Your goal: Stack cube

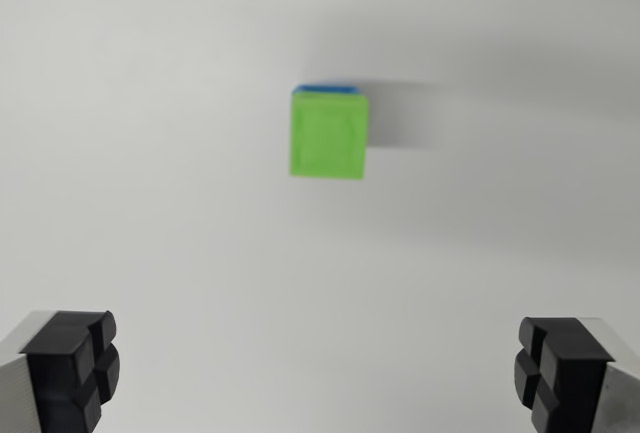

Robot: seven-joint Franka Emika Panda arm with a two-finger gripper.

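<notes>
Lighting: bright, even, diffuse; white counter (150, 153) near overexposed, with no hard glare spots. Shadows: one soft grey shadow stretching from the green cube (329, 135) toward the wrist view's right, indicating light from the left; a fainter, broader grey band higher up. Sharpness: whole frame soft; cube edges smeared, its surface relief barely legible; thin blue edge (325, 87) above it indistinct. Foreground: dark fingers (70, 368) at the bottom corners slightly blurred, detail muted.
</notes>
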